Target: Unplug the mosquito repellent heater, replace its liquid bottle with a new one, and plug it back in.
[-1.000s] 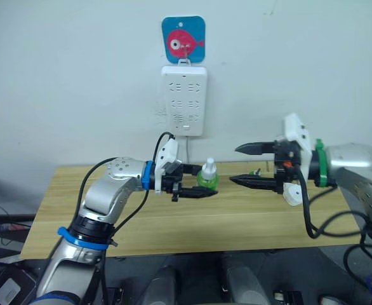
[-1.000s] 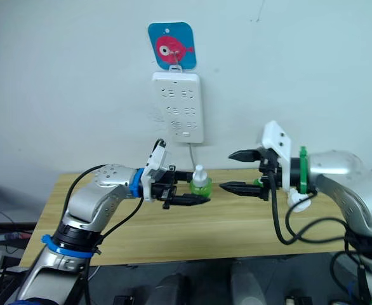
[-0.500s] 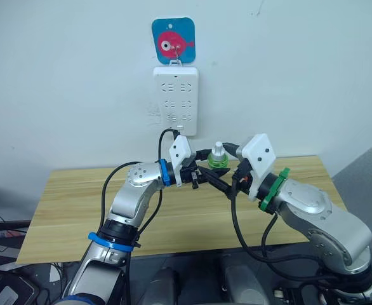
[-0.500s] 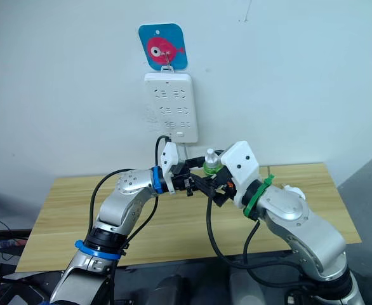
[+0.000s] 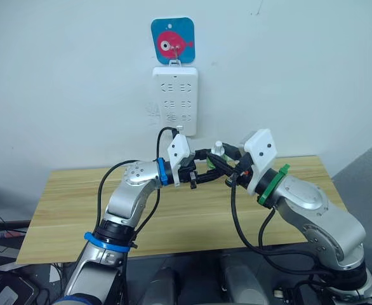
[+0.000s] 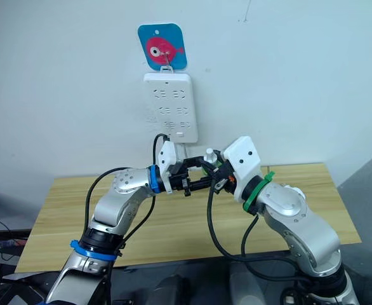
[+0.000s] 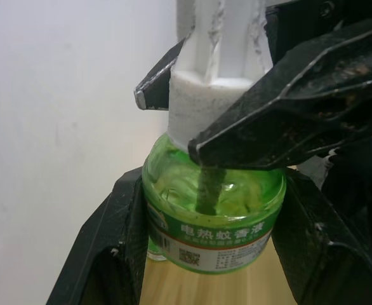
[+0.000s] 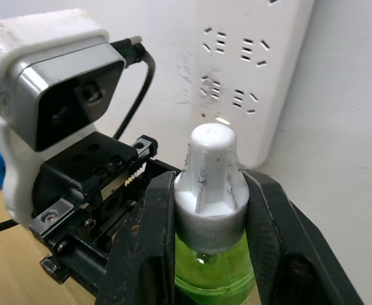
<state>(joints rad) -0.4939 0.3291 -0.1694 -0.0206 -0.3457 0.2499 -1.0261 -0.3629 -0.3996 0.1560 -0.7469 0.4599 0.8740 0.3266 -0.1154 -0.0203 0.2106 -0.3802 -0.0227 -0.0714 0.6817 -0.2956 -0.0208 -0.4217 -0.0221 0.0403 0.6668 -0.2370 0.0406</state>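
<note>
The liquid bottle (image 7: 214,210) is clear green with a white cap (image 8: 208,184). It hangs upright above the table in front of the wall strip. My left gripper (image 5: 206,173) is shut on its green body, one black finger (image 7: 110,254) on each side. From the other side my right gripper (image 5: 220,163) reaches in, and its two black fingers (image 8: 149,241) press against both sides of the white cap. Both grippers meet at the bottle (image 6: 209,155). The mosquito repellent heater is out of view.
A long white power strip (image 5: 175,100) hangs on the wall under a blue hook plate with a pink fish (image 5: 173,40), right behind the bottle. A wooden table (image 5: 78,203) runs below both arms. The left gripper's black cable loops up near the strip.
My right arm swung in from the right to the bottle, and its fingers, wide open before, have closed onto the white cap. The left gripper kept hold of the bottle.
</note>
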